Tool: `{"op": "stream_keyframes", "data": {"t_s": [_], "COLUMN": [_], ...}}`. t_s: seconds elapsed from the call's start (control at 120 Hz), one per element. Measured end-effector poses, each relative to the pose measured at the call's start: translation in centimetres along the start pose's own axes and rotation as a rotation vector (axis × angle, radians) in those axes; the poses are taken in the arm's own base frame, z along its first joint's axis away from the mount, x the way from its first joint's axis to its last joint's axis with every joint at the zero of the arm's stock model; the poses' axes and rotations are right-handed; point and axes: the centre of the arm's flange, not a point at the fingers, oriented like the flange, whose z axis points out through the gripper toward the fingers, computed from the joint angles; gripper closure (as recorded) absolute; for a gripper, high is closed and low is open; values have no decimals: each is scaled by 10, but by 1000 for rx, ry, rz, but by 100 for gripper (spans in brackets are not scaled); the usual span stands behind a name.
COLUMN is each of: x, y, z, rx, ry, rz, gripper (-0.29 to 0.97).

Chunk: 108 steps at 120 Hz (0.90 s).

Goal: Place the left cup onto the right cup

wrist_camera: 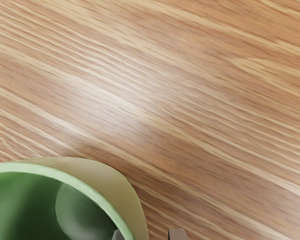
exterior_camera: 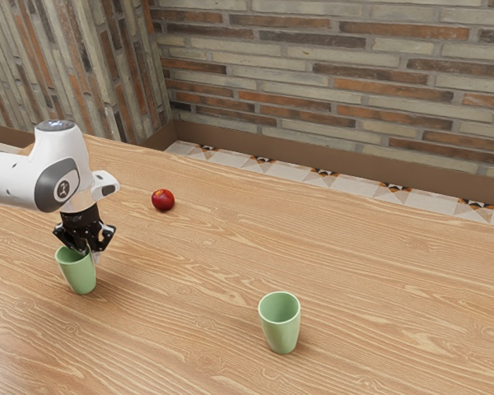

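The left cup [exterior_camera: 76,271], light green, stands upright on the wooden table [exterior_camera: 329,239] at the exterior view's left. My gripper [exterior_camera: 84,252] is right over its rim on the side toward the other cup. In the wrist view the left cup [wrist_camera: 45,200] fills the corner under the hand, and my gripper [wrist_camera: 146,235] straddles its wall: one fingertip [wrist_camera: 118,235] inside, the other [wrist_camera: 176,234] outside with a small gap to the wall. The gripper is open. The right cup [exterior_camera: 279,321], the same green, stands upright near the table's front, well apart.
A red apple [exterior_camera: 163,199] lies farther back on the table, behind the left cup. Brick walls [exterior_camera: 329,74] close off the back and the left corner. Bare wood lies between the two cups.
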Motion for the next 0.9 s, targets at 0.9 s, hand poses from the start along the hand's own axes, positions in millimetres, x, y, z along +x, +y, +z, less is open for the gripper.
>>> {"op": "stream_keyframes", "data": {"t_s": [0.9], "x": [-99], "y": [181], "z": [-174], "rx": [24], "ry": [144], "rz": [225], "gripper": [78]}}
